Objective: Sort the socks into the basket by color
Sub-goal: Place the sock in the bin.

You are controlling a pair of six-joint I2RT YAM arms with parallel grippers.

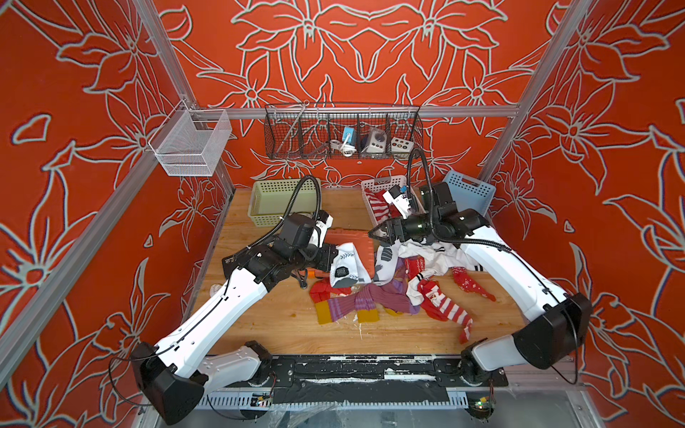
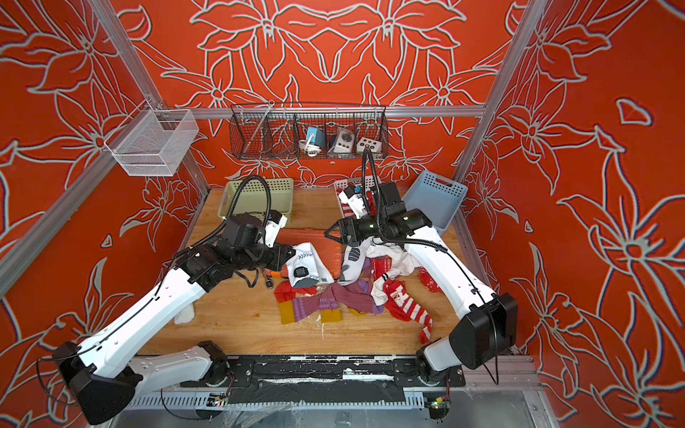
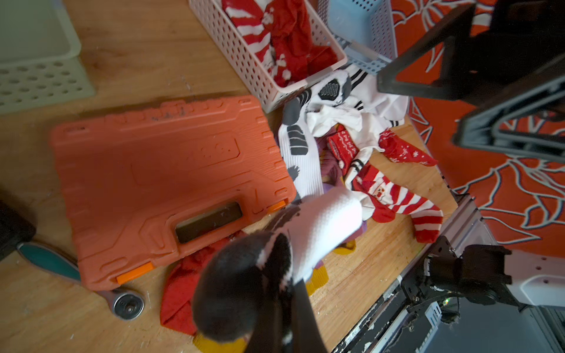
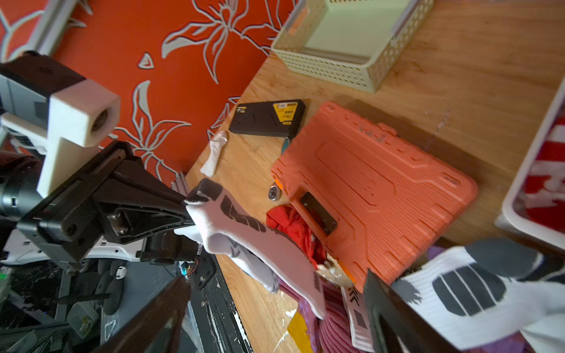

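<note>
- A yellow label is carried by the black box (image 4: 269, 117) at the edge of the desk (image 1: 259, 326). Its print is too small to be read, and the raised lettering on the orange case (image 3: 171, 171) cannot be made out either.
- The left hand (image 4: 187, 211) is seen clamped tight on a white sock (image 1: 348, 266) with black-grey marks. The sock hangs from it beside the case.
- The right hand (image 1: 375, 234) is held with its jaws wide apart above the case's far corner, just beside the white basket (image 1: 370, 185), and nothing is gripped.
- The socks (image 1: 407, 281) are heaped mid-desk. Purple socks (image 1: 370, 300) with mustard toes and a striped Santa sock (image 3: 394, 198) are picked out.
- Red socks (image 3: 275, 39) are lying in the white basket.
- Part of the heap is covered by the right arm.
- A white scrap (image 1: 217, 289) is half hidden under the left arm and cannot be identified.
</note>
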